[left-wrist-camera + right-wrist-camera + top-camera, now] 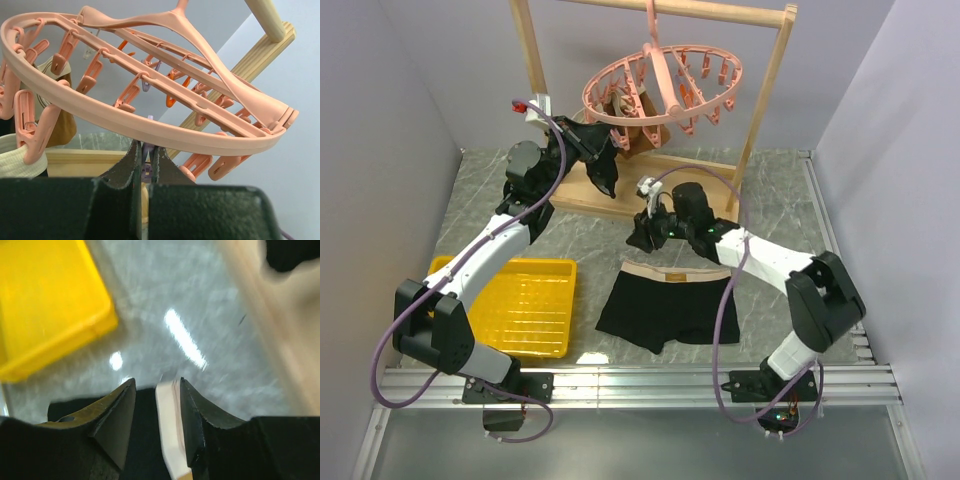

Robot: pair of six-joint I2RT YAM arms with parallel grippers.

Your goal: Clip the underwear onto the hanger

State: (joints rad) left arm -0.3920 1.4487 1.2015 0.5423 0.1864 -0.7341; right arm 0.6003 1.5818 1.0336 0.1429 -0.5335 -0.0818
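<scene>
Though the top view hides it, right tool [157, 384] stands parted above one underwear [166, 426] (left tool [145, 148] clenched beneath one hanger [150, 131]).

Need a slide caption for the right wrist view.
Open right end effector hovering above the tan waistband of the black boxer briefs on the marbled table, yellow tray beyond.

White arms [485, 255] have black joints [435, 335], purple cables [728, 310], a rough dark left hand [145, 147]

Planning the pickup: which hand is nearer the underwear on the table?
Right. The right hand is in the air just short of the underwear's waistband; the left hand is up under the hanger ring, well behind it.
</scene>
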